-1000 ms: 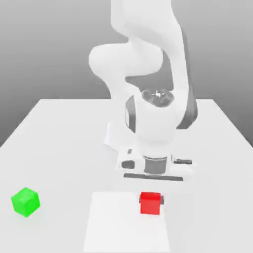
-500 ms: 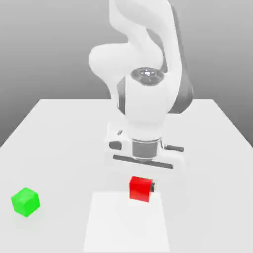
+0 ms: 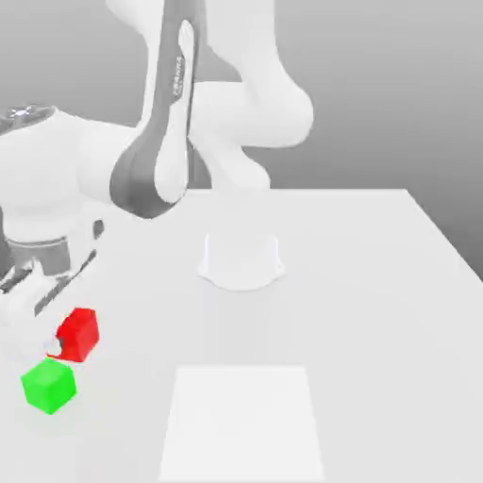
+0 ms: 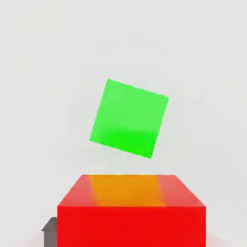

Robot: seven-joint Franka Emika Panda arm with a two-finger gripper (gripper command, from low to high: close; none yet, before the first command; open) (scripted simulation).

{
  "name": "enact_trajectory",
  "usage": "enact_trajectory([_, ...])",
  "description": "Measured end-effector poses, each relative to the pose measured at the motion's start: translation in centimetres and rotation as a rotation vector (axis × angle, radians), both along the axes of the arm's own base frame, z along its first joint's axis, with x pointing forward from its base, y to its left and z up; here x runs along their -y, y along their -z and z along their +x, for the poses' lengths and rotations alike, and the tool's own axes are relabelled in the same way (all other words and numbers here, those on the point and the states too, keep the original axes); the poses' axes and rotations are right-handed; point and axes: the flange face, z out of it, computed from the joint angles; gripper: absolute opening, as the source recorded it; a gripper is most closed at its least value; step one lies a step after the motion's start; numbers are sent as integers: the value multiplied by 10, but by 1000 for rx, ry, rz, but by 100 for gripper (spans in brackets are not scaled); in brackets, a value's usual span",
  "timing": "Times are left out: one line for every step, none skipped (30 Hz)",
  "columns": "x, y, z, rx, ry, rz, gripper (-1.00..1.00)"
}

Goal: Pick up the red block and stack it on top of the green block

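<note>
Red block (image 3: 78,334) clamped between the jaws of the gripper (image 3: 66,341), held in the air just above the green block (image 3: 49,385), apparently not touching, white table (image 3: 377,311) beneath.

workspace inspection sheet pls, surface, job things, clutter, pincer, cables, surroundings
surface: white table, with a paler square patch near the front edge in the exterior view
job's things: red block held off the table, just above and slightly toward the exterior view's right of the green block; green block rests on the table, apart from the red one; in the hand view its edges sit turned relative to the red block's
clutter: nothing seen
pincer: pincer shut on the red block, at the exterior view's left
cables: nothing seen
surroundings: plain grey backdrop; round white arm base mid-table
</note>
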Motion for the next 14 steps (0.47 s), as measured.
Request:
enact_trajectory([4, 1, 0, 4, 34, -2, -100])
enact_trajectory([5, 4, 1, 7, 49, -5, -100])
enact_trajectory([6, 7, 2, 9, 55, -7, -100])
enact_trajectory([6, 12, 2, 10, 59, -9, -100])
enact_trajectory([6, 17, 3, 11, 60, -10, -100])
enact_trajectory([7, 23, 3, 11, 61, -10, -100])
enact_trajectory([7, 30, 3, 11, 61, -10, -100])
enact_trajectory([7, 36, 3, 10, 62, -9, -100])
enact_trajectory([7, 44, 2, 9, 63, -8, -100])
enact_trajectory([6, 51, 1, 7, 64, -6, -100])
enact_trajectory([6, 59, 0, 5, 65, -3, 100])
enact_trajectory([6, 59, 0, 5, 65, -3, 100])
enact_trajectory([6, 59, 0, 5, 65, -3, 100])
enact_trajectory([6, 59, 0, 5, 65, -3, 100])
